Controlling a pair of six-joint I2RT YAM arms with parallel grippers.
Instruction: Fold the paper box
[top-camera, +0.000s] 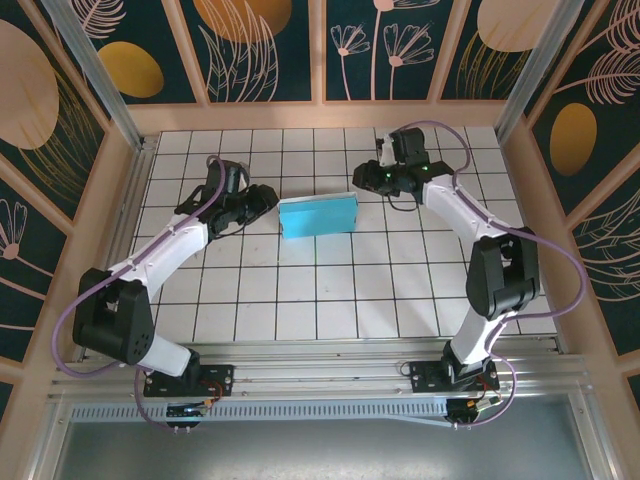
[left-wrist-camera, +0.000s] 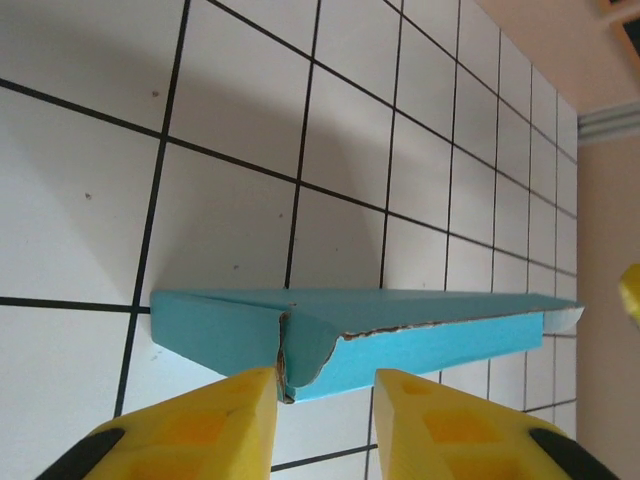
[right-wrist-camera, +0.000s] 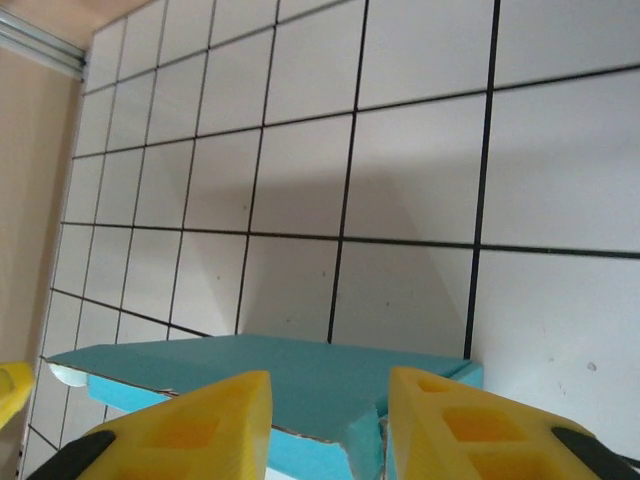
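White tiled tabletop (top-camera: 300, 300) with dark grout lines, walled by painted panels at 9, 12 and 3 o'clock. Mid-table, slightly toward 12: paper box (top-camera: 318, 215), cyan face up, not flat, with raised sides. Long axis from 9 to 3 o'clock in the overhead view, with the 3 o'clock end tipped a little toward 12.

At the 9 o'clock end: left gripper (top-camera: 266, 199), pointing toward 3, just beside the short edge. From the left wrist: yellow fingers (left-wrist-camera: 210, 425) parted, box end lying in the gap close to one pad, bare tile visible beside the other; no clamping visible. Ragged flap edge (left-wrist-camera: 420, 325) along one long side, not quite flush.

At the 3 o'clock end, nearer the 2 o'clock corner: right gripper (top-camera: 364, 178), pointing toward 9. From the right wrist: fingers (right-wrist-camera: 195, 425) likewise apart, a corner of the box between them, no squeeze evident.

Judged from this: both arms about equally near, one per short end, jaws roughly lined up along the long axis. Next move likely to hinge on that alignment, whether closing in from both ends or pressing the loose flap down, without skewing the thin card.
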